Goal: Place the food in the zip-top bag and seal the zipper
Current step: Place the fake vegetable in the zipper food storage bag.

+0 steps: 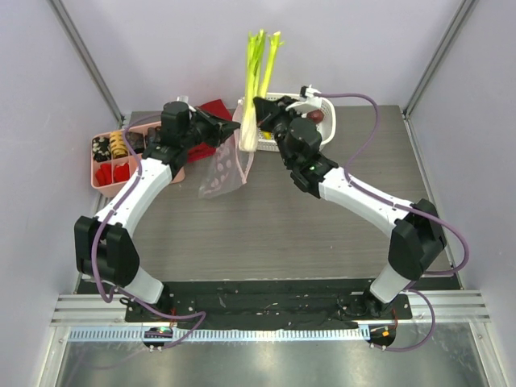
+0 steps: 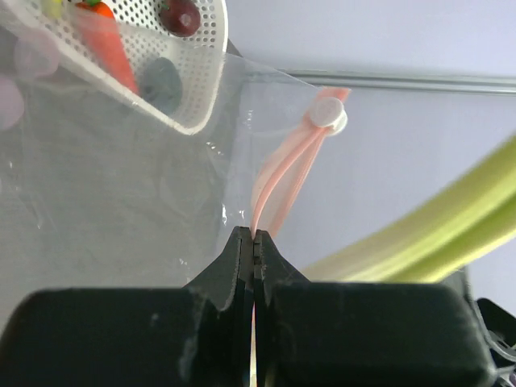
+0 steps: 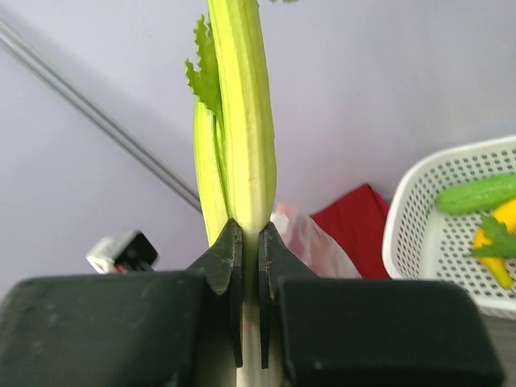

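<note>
My left gripper is shut on the pink zipper strip of the clear dotted zip-top bag, which hangs from it above the table. The white slider sits further along the strip. My right gripper is shut on the long green-and-white celery, held upright with its white end at the bag's top edge. In the right wrist view my fingertips clamp the celery's stalk. A yellow banana, a green piece, an orange-red carrot and a dark red round piece lie in the basket.
The white perforated basket stands at the back behind the right arm. A pink tray with small bits sits at the back left. A red cloth lies behind the bag. Purple walls close in the table.
</note>
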### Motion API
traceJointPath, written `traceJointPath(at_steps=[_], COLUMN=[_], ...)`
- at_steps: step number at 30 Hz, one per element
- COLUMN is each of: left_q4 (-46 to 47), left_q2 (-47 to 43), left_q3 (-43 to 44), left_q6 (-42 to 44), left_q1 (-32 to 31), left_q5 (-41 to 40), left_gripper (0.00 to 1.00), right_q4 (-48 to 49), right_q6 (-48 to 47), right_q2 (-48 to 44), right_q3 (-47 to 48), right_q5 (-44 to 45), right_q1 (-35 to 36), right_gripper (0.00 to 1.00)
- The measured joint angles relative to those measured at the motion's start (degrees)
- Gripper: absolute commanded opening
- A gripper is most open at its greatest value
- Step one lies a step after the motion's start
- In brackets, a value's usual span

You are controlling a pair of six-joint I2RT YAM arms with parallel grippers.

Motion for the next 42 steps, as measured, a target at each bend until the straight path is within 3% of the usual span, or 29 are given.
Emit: traceJointPath(at_steps=[10, 19, 25, 34, 42], left_q4=[2.64, 3.13, 3.41, 5.22, 6.14], left_q2=[0.20, 1.90, 1.90, 1.90, 1.90], left_q3=[-0.22, -0.22, -0.22, -0.20, -0.20], left_q6=[-7.39, -10.97, -12.59, -14.40, -15.74], left_q1=[-0.02, 0.42, 0.63, 0.52, 0.46], left_q5=[0.15, -0.33, -1.40, 1.75, 2.51], left_gripper=[0.00, 0.00, 0.00, 0.00, 0.00], right_q4=[4.15, 9.33, 11.50, 12.31, 13.44], right_q6=[0.04, -7.41, -12.76, -16.98, -13.35], right_q2=[1.92, 6.27, 10.69, 13.62, 10.99], right_q3=[0.44, -1.68, 1.66, 5.79, -3.04], right_q5=[6.54, 15.23, 19.19, 19.58, 13.79], right_q1=[4.24, 6.23, 5.79, 3.45, 5.99], right_gripper=[0.01, 0.01, 0.01, 0.01, 0.01])
